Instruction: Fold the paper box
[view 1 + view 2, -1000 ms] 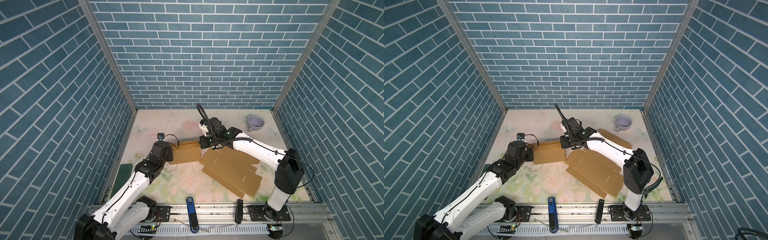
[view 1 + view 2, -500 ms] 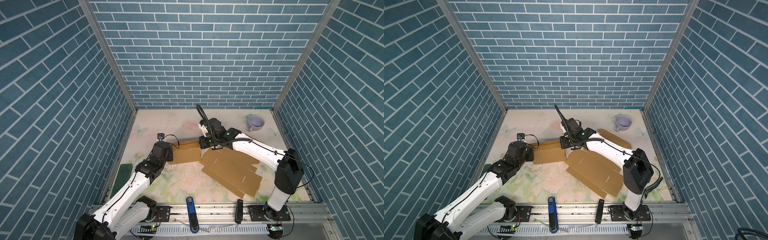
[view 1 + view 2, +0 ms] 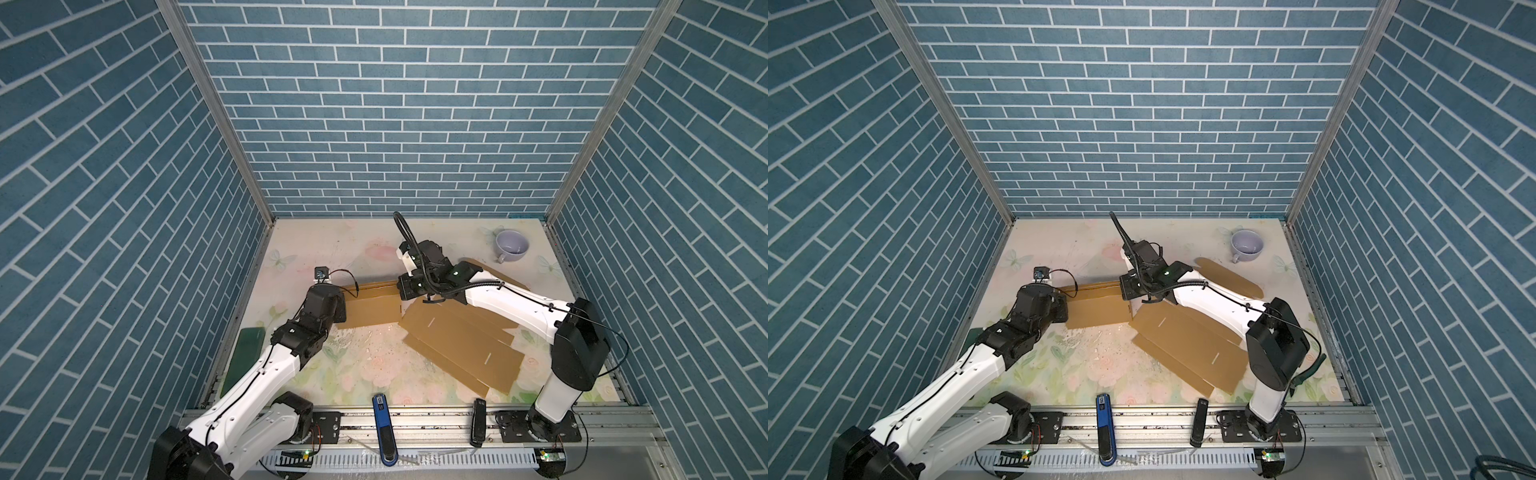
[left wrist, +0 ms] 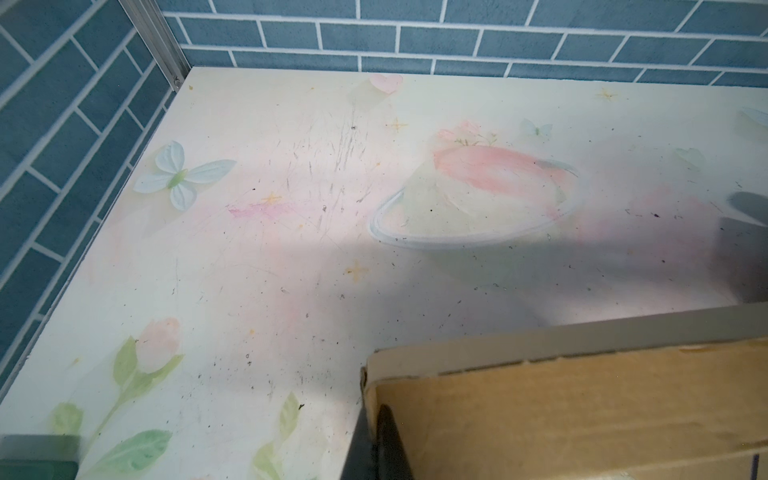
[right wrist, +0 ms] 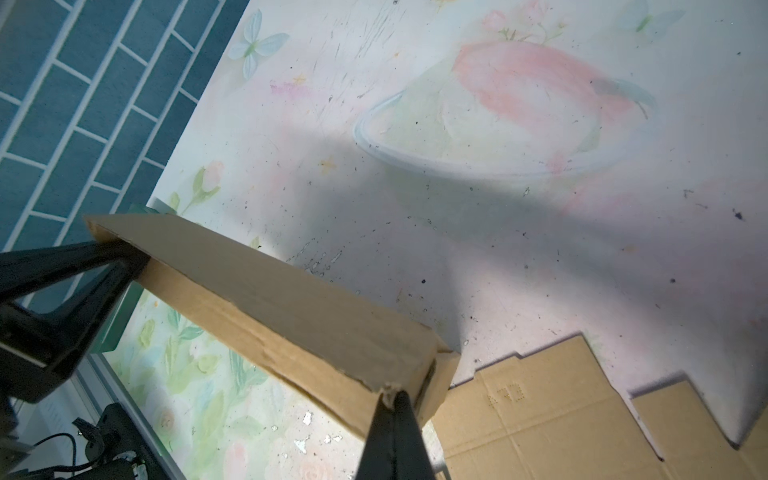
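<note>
Left jaws and right jaws each clench the paper box [image 3: 370, 308]; mug [image 3: 512, 255] sits well apart.

readable text: none | labels – brands – numbers: none legible | blue device [image 3: 383, 424] on front rail: mark too small to read

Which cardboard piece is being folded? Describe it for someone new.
On the floral table, find the brown cardboard sheet lying flat across the right half. At its left end is the raised panel, gripped at either end by the left tool and right tool. Unlike the flat sheet, it tilts up off the table.
</note>
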You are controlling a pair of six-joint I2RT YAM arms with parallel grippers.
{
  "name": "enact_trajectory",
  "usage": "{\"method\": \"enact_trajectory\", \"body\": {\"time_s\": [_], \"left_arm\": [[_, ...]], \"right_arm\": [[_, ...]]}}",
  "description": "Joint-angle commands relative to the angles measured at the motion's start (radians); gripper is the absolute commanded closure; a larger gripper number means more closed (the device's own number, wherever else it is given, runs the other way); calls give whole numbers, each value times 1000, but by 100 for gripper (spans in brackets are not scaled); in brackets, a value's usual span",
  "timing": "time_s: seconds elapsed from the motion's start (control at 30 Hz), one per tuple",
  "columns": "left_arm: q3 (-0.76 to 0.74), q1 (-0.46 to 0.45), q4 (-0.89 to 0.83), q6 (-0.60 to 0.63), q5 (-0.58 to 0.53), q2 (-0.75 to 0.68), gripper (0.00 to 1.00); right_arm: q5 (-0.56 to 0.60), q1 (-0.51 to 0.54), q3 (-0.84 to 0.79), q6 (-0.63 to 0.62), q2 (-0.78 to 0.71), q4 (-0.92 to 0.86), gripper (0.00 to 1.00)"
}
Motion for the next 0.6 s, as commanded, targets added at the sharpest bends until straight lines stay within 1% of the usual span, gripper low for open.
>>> {"method": "enact_trajectory", "body": {"time_s": [0.0, 0.3, 0.37, 0.43, 0.57], "left_arm": [[-35, -23, -49, -5, 73, 2, 100], [-42, -25, -38, -6, 73, 10, 100], [-45, -25, -36, -6, 70, 8, 100], [-51, -25, -34, -2, 69, 4, 100], [-63, -27, -29, 2, 70, -7, 100]], "right_arm": [[-55, 47, -66, -30, 5, 3, 100], [-40, 47, -92, -54, -19, -4, 99], [-41, 48, -88, -54, -24, -13, 94], [-40, 48, -90, -54, -40, -24, 87], [-28, 46, -90, -61, -80, -53, 75]]}}
